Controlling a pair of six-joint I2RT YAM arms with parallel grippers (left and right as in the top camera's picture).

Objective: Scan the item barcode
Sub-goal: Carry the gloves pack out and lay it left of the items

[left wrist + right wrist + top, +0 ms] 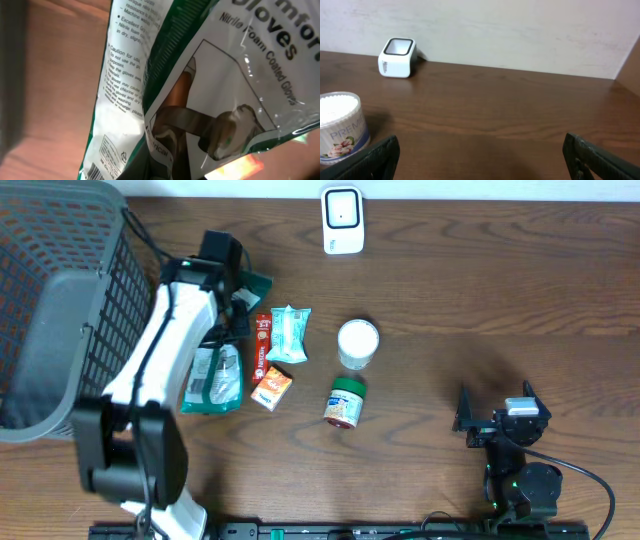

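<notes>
left claw (240, 300): pressed together. It looks to be pinching the middle of the pack, but the fingers don't show in the wrist view, so the grip is a judgement.
pack (215, 380): glove bag, green and white, left of the small items and partly under the left arm. It fills the left wrist view (215, 100), tilted and creased, with front print and back text both showing.
pack axis: long, running near-to-far along the arm, middle at the claw.
barcode: found. It is beside small print and symbols at the lower left of the wrist view.
scanner (342, 220): white, at the far edge mid-table, also visible in the right wrist view (397, 56).
key relation: scanner lies far and to the right of the left claw. The left arm is much nearer, so the move looks like carry, then turn the coded face to the window.
right claw (495, 408): spread wide, empty, parked near-right and well apart from everything.
in the way: sachet (262, 340) and pouch (290, 335) sit between pack and scanner, so a dragged tail would sweep them.
other: box (272, 388) and jar (345, 402) nearer the front, off the line. Basket (60, 310) is left of the arm.
risk: limp film may fold over the code.
</notes>
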